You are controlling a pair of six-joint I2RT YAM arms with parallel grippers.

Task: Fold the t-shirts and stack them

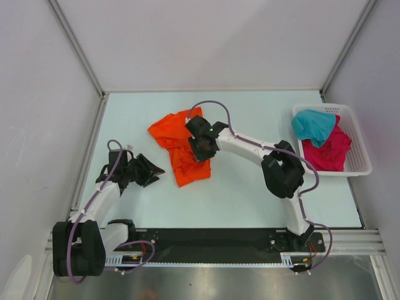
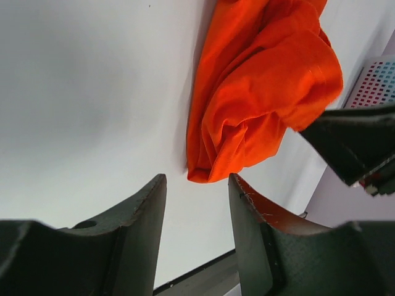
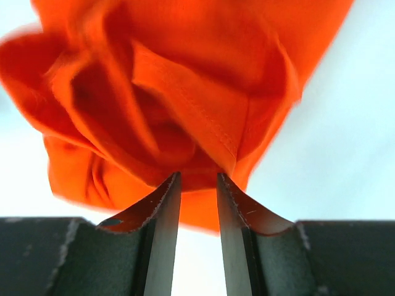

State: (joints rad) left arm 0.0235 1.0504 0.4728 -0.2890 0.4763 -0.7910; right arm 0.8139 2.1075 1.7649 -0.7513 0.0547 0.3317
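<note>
A: Where's the orange shirt (image 1: 175, 134)?
B: Mid counter (image 1: 250, 194), crumpled, not folded. One lobe runs out to 10 o'clock and a longer one to 6 o'clock.
A: Right gripper (image 3: 199, 176)?
B: At the shirt's 3 o'clock edge, with the arm reaching in from 4 o'clock. In the wrist view the fingers stand a narrow gap apart, with a hemmed fold bunched right at the tips. I can't tell if the cloth is pinched or only touching.
A: Is the shirt off the counter?
B: The low end lies flat on it in the left wrist view. The bunched part sits against the right gripper's finger. Whether that part is raised, I can't tell.
A: Left gripper (image 2: 197, 179)?
B: Spread, with nothing between the fingers and bare counter showing through the gap. It sits at the shirt's 8 o'clock, near it but apart, fingers pointing at the cloth.
A: The other two shirts?
B: Both are in the basket (image 1: 362, 147) at the counter's 3 o'clock, well apart from both grippers. The teal shirt (image 1: 314, 125) is on top, toward the basket's 11 o'clock. The pink shirt (image 1: 331, 155) is partly under it, filling the middle down to 5 o'clock. Both are crumpled.
A: Anything stacked?
B: Only the teal shirt, partly on the pink one. One loose shirt is on the counter and two are heaped in the basket.
</note>
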